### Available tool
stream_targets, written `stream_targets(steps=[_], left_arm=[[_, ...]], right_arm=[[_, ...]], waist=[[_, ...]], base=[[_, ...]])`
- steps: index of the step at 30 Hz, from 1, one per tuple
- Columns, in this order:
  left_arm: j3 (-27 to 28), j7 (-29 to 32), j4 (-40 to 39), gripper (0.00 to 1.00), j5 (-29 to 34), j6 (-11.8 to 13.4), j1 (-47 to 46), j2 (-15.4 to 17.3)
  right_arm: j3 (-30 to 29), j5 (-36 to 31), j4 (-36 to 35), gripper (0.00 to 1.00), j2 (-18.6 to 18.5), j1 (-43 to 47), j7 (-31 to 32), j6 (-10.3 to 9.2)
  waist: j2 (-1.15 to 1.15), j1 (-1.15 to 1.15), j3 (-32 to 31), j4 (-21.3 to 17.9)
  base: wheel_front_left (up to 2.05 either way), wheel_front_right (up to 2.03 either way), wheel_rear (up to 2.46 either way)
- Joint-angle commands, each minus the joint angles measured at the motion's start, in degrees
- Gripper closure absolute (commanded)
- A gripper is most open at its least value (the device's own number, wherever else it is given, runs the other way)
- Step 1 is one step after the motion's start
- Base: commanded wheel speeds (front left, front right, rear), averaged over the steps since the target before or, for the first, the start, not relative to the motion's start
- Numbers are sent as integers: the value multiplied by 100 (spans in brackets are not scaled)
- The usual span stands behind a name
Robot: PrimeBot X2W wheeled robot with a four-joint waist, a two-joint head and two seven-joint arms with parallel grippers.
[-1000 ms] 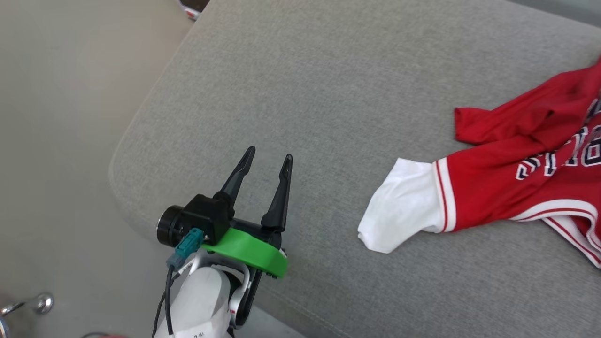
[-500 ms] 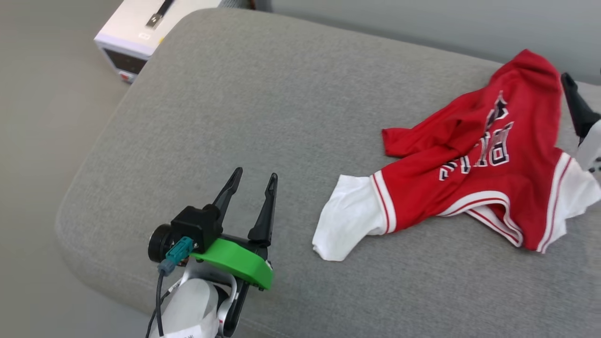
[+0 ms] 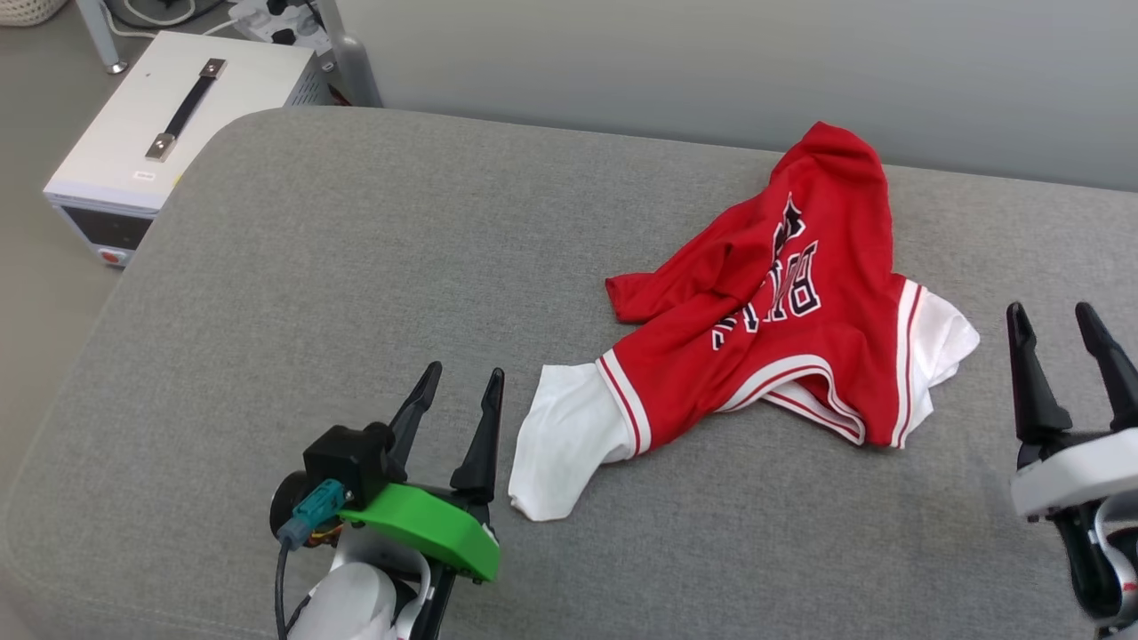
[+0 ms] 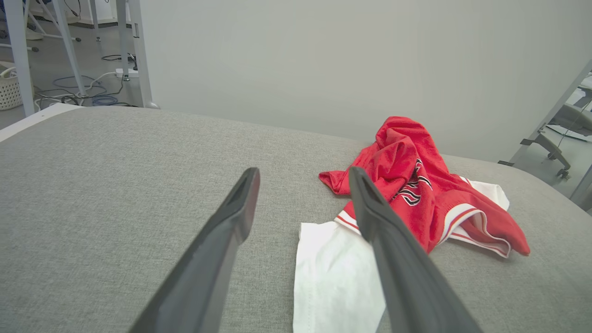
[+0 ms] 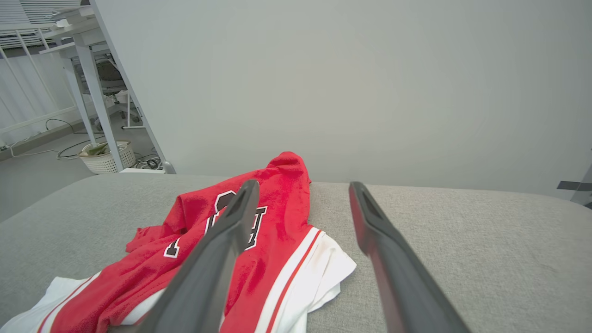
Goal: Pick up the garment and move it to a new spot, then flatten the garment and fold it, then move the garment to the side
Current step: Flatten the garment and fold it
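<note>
Pick-up step, not yet begun. Crumpled jersey T-shirt [image 3: 845, 267] on cushion [image 3: 356, 267], between left gripper [image 3: 467, 372] and right gripper [image 3: 1049, 309], both wide open, empty. Next: reach in, pinch fabric.

The garment [image 3: 765, 329] reads as soft knit cloth: matt red, limp and creased, with sleeves of smoother white fabric. Under it, the cushion [image 3: 356, 293] is coarse woven upholstery, grey, matt and faintly flecked. The left gripper [image 3: 464, 373] shows dull, smooth black plastic, seated on a green bracket [image 3: 427, 529] of plastic with a slight sheen. The right gripper [image 3: 1049, 311] has that same matt black, above a satin white shell. The white box [image 3: 169, 133] looks like smooth painted metal.
</note>
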Motion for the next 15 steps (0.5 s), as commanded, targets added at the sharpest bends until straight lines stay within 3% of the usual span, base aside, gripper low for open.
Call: stream_targets(steps=[1,8,15], left_arm=[[28,-28,-26,0,-16,-26,96,13],[125,-38,13,0,45,-31,346,-6],[35,168,133,0,-61,-50,282,71]], right_arm=[[-118,-131,-206,0,167,210,-21,-4],[-505,-585,-986,0,896,1082,-18,-4],[-557,-640,-1264,0,1022,1230,133,-4]], waist=[[0,0,-80,-120],[0,0,-91,-285],[0,0,-11,-537]], base=[[0,0,0],[0,0,0],[0,0,0]])
